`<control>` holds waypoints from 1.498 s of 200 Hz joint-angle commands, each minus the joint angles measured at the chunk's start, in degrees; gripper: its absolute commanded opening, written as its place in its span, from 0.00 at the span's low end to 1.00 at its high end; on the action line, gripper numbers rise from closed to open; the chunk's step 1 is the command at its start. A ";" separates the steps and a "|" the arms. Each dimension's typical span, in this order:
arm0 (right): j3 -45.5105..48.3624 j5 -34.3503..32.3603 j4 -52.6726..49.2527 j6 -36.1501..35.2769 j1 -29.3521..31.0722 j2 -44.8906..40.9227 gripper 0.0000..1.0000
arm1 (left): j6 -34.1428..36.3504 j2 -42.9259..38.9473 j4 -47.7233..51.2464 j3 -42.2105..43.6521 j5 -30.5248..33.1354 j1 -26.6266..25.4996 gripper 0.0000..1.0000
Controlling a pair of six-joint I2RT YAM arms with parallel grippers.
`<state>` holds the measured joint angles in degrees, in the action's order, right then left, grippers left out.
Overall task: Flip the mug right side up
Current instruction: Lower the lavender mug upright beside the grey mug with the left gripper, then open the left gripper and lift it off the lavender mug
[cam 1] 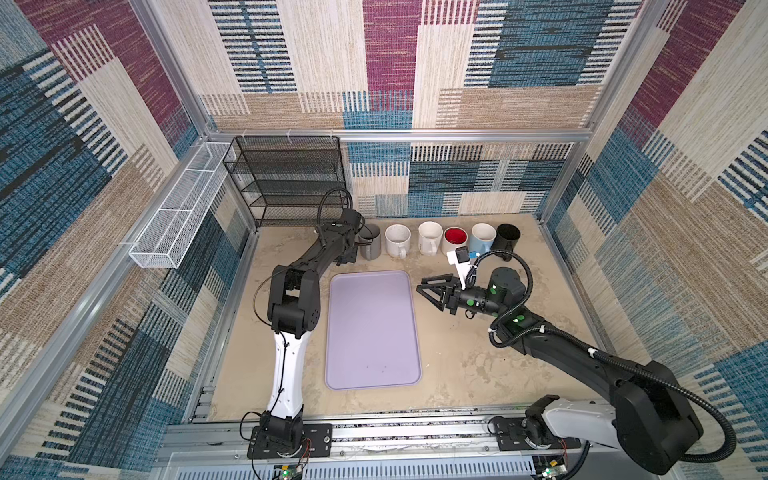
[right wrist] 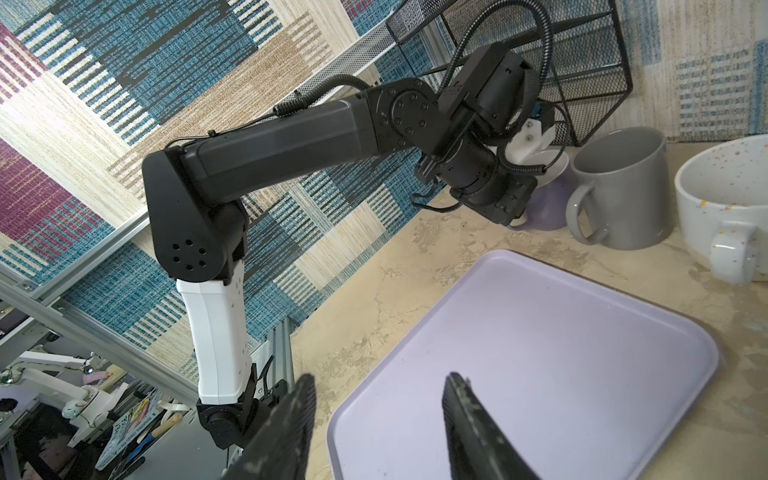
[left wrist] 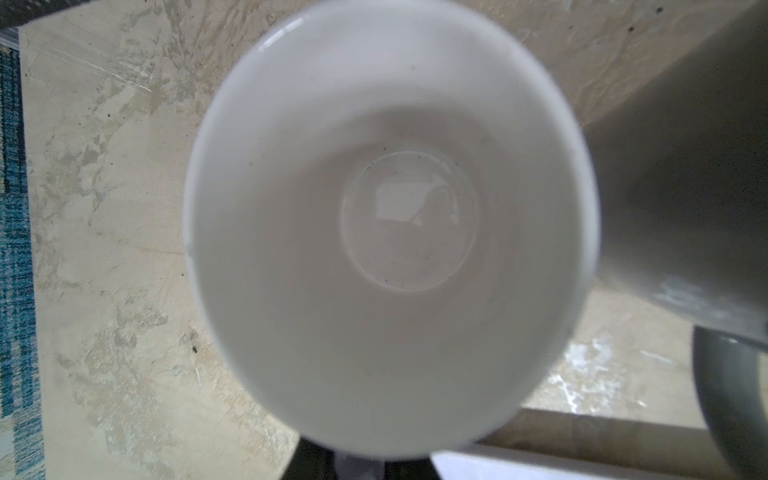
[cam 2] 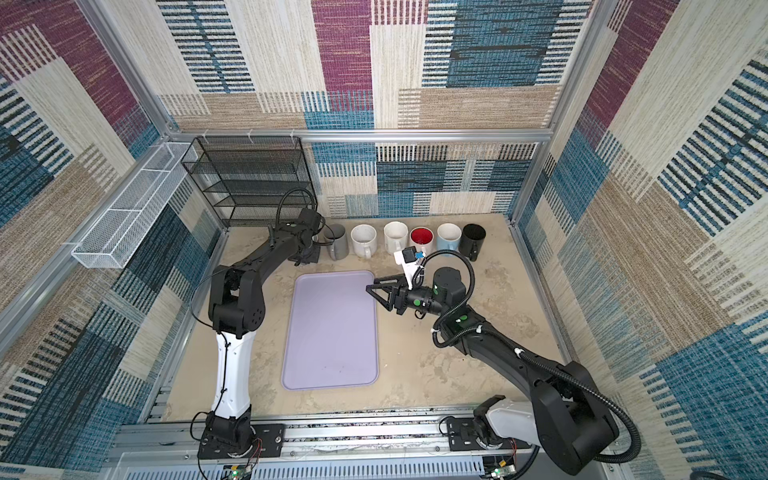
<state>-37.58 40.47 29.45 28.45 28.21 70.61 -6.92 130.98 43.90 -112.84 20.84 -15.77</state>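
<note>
- Lavender tray [cam 1: 372, 332] lies nearest you on the tabletop [cam 1: 478, 365], holding only a few dark specks.
- Just past its far right corner, your right hand [cam 1: 420, 286] hovers with its jaws partly apart and nothing between them. It is well clear of the work, so leave it there.
- Further back, at the left end of the mug row, your left hand [left wrist: 345, 463] is clamped tight on the mug [left wrist: 390, 232], lavender outside and white inside. Its mouth faces up at the wrist camera, and it holds nothing but tiny specks.
- By the look of it the turn is nearly done and only the set-down is left. You cannot tell whether the base touches the tabletop, so level the mug and lower it gently until it sits flat. Then let go and lift away without dragging the rim.
- Mind the grey mug [right wrist: 615, 191] just beside it, as a sideways nudge could knock it.
- Along the row stand the speckled mug [cam 1: 397, 241], white mug [cam 1: 430, 237], red-lined mug [cam 1: 456, 237], pale blue mug [cam 1: 483, 237] and black mug [cam 1: 508, 237]. All are mouth up, with no contents showing.
- Farthest off, the black wire rack [cam 1: 286, 183] and the white mesh basket [cam 1: 183, 208] hold nothing.
</note>
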 commanded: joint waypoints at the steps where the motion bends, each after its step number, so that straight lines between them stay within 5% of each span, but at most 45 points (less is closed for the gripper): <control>1: -0.89 -0.19 0.65 -0.03 0.01 0.16 0.53 | 1.32 -0.20 0.10 -0.39 0.44 -0.05 0.00; 173: -2.46 -3.58 -3.81 -0.97 0.01 0.88 0.59 | 1.68 -2.99 0.42 0.08 -1.41 0.02 0.61; 299: -7.53 -18.52 -17.34 -8.74 -3.28 -2.09 0.80 | 2.51 -22.23 -6.51 12.97 -1.35 0.06 0.71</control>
<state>-44.62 24.86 13.41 21.71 25.96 69.38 -6.00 112.31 40.27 -102.15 19.11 -15.66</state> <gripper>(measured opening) 0.800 0.709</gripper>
